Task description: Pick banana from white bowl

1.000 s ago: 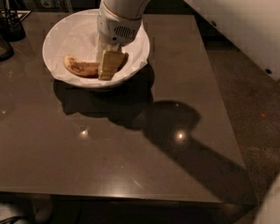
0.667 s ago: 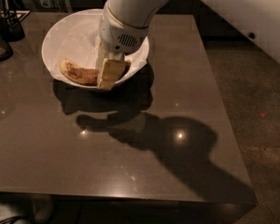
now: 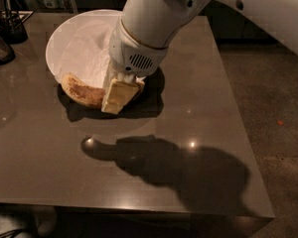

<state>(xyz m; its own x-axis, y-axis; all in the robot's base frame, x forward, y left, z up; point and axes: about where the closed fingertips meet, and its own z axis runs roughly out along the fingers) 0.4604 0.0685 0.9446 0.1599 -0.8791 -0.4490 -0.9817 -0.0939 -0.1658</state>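
Observation:
The white bowl, wide and lined with crumpled white paper, stands at the far left of the dark table. The banana, tan with brown speckles, hangs over the bowl's near rim, held up off the bowl, its left end sticking out to the left. My gripper comes down from the white arm and its pale yellow fingers are shut on the banana's right part. A bit of the banana's right end shows past the fingers. The arm hides the bowl's right side.
Dark containers stand at the table's far left edge. The dark table runs to its right edge near the grey floor. The arm's shadow lies on the near part of the table.
The gripper has moved nearer with the banana in it; the banana has come from over the inside of the bowl to over its near rim. The arm's shadow has shifted nearer.

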